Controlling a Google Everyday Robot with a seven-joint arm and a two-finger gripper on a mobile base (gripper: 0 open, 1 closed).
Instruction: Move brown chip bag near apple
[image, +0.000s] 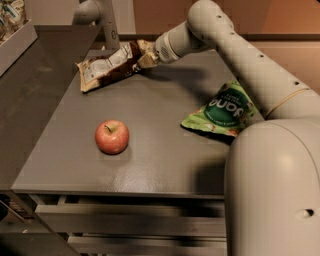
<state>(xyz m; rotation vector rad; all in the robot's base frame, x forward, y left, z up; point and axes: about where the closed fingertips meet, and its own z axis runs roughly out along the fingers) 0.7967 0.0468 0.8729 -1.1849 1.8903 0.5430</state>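
Nearest, the apple (112, 136) sits at the table's (160, 165) 7 o'clock. A green bag (221, 110) lies at 3 o'clock. Farthest, at 11 o'clock, the brown chip bag (107, 67) lies well apart from the apple, with the gripper (151, 54) clamped on its right end.

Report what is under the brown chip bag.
Only the grey tabletop shows under the brown chip bag, which lies near the far left corner. The gripper is at the bag's right tan end. Whatever lies directly beneath the bag is covered and cannot be seen.
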